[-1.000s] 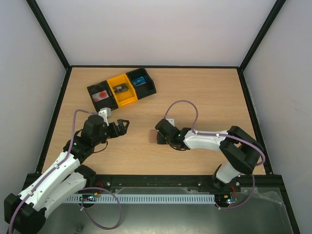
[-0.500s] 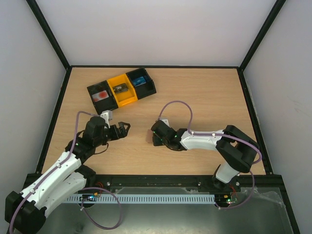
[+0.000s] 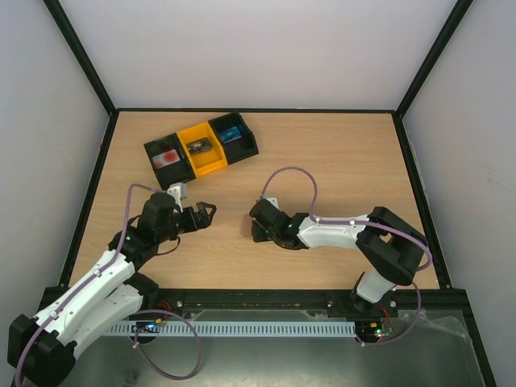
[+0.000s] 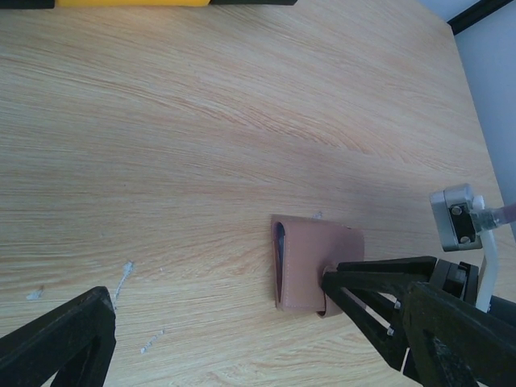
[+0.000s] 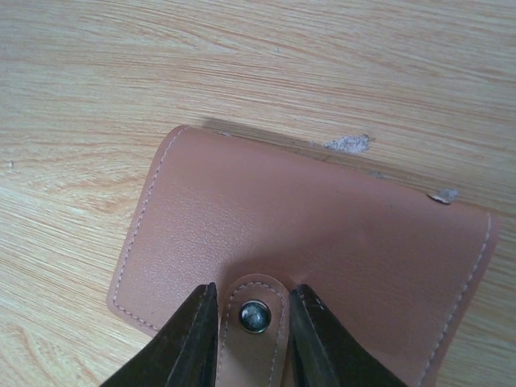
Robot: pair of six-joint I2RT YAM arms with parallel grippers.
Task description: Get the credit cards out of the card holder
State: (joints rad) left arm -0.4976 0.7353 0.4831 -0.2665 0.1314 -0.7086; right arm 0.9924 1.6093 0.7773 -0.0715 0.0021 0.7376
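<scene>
right arm: stretched left, low over the bench [image 3: 339, 161]
right gripper [image 5: 252, 292]: jaws clenched on the snap tab [image 5: 251, 348] of the card holder [image 5: 314, 234]
card holder: closed, flat on bench, centre-front, between both arms
left arm: bent, pointing right at holder
left gripper [image 3: 207, 211]: jaws spread wide, grasping nothing, near holder, not touching

Top view: fixed, high behind me, looking down on the whole tabletop [image 3: 339, 161].
Left wrist view: low behind my left claw [image 3: 205, 214], facing across toward my right claw [image 5: 251, 300].
Right wrist view: very close, straight down.
All three share the card holder [image 4: 318, 262] at my right claw.
</scene>
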